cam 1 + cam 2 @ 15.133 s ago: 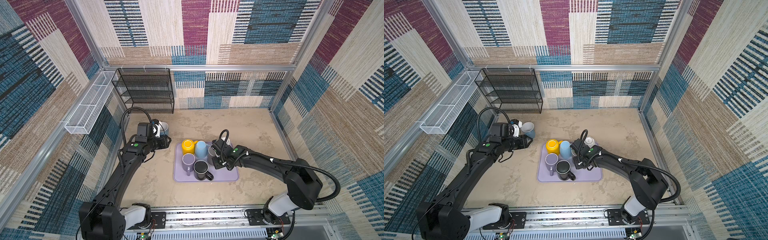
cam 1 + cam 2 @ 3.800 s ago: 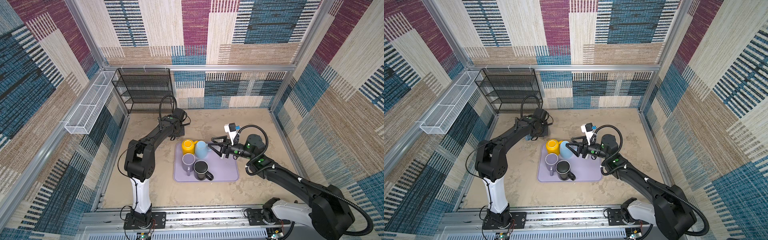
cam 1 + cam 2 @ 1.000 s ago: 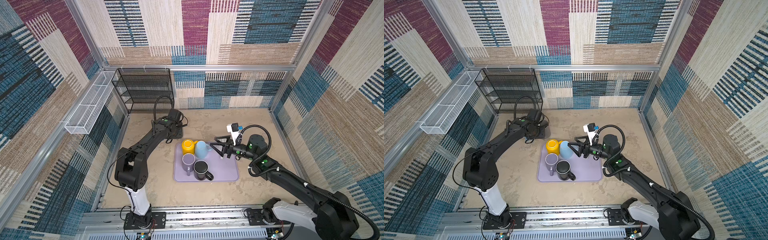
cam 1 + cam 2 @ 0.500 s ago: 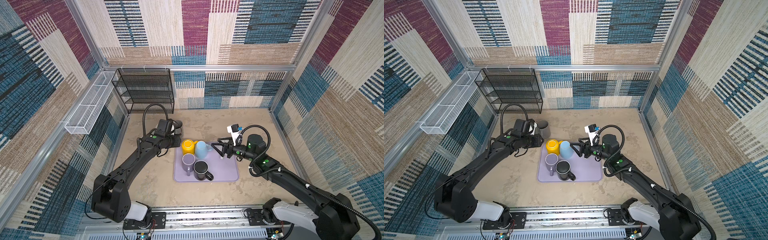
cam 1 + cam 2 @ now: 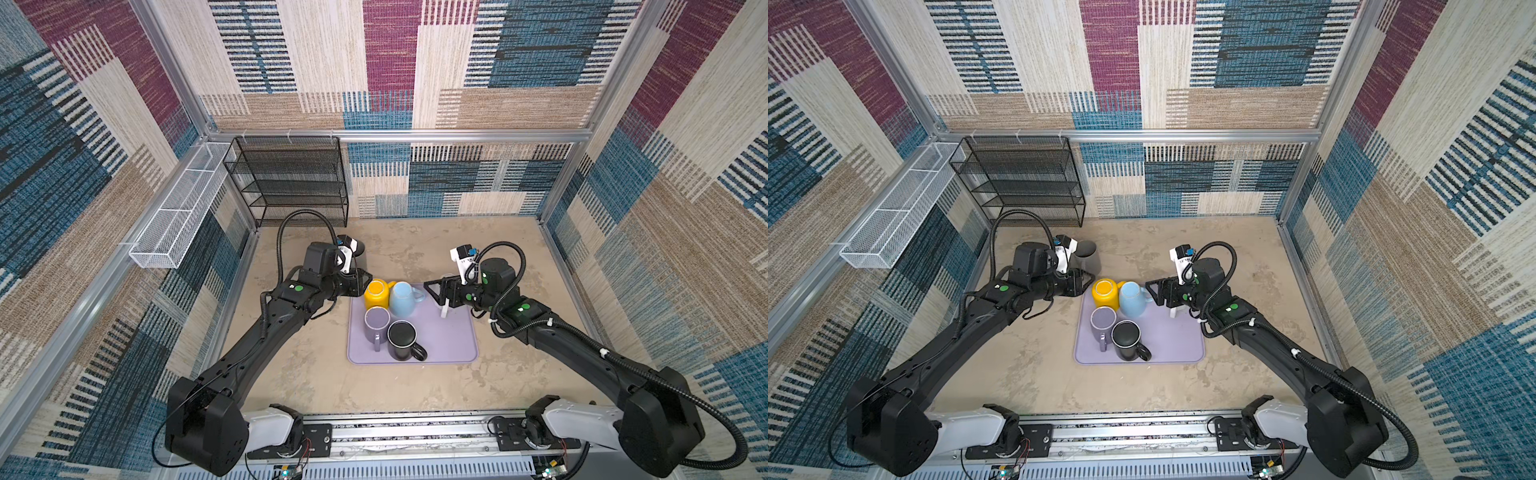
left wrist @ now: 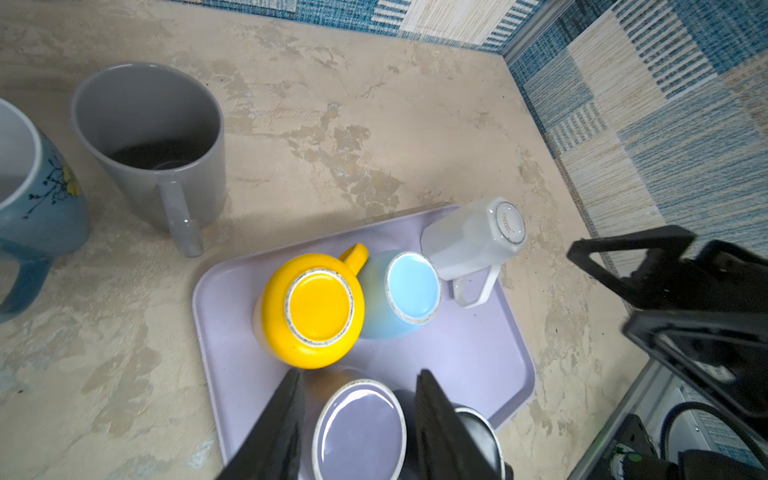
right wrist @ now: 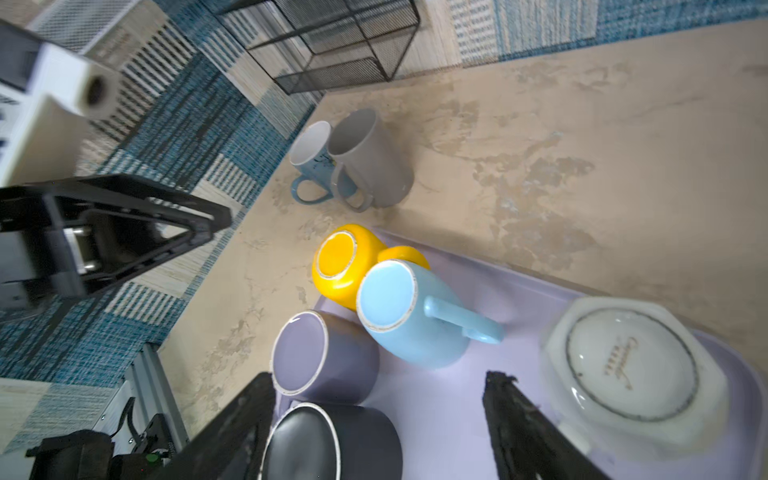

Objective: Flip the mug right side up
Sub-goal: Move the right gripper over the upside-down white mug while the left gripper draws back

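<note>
The white faceted mug (image 7: 631,374) sits upside down on the lilac tray (image 6: 478,353); right claw (image 7: 378,386) gapes open beside it, left claw (image 6: 359,376) half-open, empty.

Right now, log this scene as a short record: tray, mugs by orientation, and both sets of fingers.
tray: lavender, holding five mugs
upside down on tray: yellow mug, light blue mug, purple mug, black mug, white mug
upright off tray: gray mug, blue floral mug, side by side
left fingers: open, empty, beside the yellow mug
right fingers: open, empty, near the white mug
</note>
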{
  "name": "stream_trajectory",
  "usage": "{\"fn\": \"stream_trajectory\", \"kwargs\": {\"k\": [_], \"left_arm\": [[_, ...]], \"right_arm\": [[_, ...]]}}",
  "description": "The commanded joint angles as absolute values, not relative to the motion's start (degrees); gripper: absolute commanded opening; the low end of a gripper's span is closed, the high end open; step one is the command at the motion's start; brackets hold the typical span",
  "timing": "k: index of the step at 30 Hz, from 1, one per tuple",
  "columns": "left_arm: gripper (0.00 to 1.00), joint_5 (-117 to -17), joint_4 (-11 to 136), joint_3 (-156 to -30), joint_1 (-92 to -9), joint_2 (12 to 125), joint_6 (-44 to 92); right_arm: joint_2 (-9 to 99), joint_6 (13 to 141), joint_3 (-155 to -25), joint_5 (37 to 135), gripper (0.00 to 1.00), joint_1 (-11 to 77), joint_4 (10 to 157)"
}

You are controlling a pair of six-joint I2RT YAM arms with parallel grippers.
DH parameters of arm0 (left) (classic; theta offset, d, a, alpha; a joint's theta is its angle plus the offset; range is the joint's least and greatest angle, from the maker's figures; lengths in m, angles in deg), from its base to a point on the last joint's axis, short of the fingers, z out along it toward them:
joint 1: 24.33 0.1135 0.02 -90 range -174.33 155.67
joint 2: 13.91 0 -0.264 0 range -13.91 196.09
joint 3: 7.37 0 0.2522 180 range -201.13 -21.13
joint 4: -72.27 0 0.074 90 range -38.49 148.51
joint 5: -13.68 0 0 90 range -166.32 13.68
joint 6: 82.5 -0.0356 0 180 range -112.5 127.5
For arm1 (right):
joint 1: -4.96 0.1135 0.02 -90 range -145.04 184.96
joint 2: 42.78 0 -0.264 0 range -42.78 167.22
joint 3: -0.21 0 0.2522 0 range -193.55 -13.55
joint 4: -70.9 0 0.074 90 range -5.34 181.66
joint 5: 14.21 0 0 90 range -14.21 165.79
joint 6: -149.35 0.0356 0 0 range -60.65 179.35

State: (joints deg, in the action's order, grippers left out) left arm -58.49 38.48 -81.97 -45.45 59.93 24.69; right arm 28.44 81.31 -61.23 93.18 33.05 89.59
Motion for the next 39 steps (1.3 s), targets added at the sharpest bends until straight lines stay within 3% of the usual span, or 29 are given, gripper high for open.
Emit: {"fn": "stream_trajectory", "kwargs": {"k": [1, 14, 20, 31, 39], "left_arm": [[0.41, -57.0, 40.0, -81.8, -45.4, 59.3, 22.9], [0.39, -55.5, 40.0, -82.0, -45.3, 60.6, 22.9], [0.38, -55.1, 39.9, -81.9, -45.5, 60.3, 22.5], [0.38, -54.3, 39.3, -82.2, -45.8, 60.3, 22.2], [0.40, -53.9, 39.3, -82.5, -46.5, 60.3, 21.5]], "right_arm": [[30.9, 83.2, -63.8, 87.7, 0.81, 33.0, 98.4], [35.7, 85.6, -66.7, 82.8, 0.77, 33.0, 107.2], [38.7, 85.5, -67.2, 79.7, 0.67, 33.0, 108.7], [45.0, 85.5, -68.4, 75.9, 0.63, 33.1, 108.0], [47.0, 85.3, -68.8, 73.6, 0.54, 33.0, 109.1]]}}
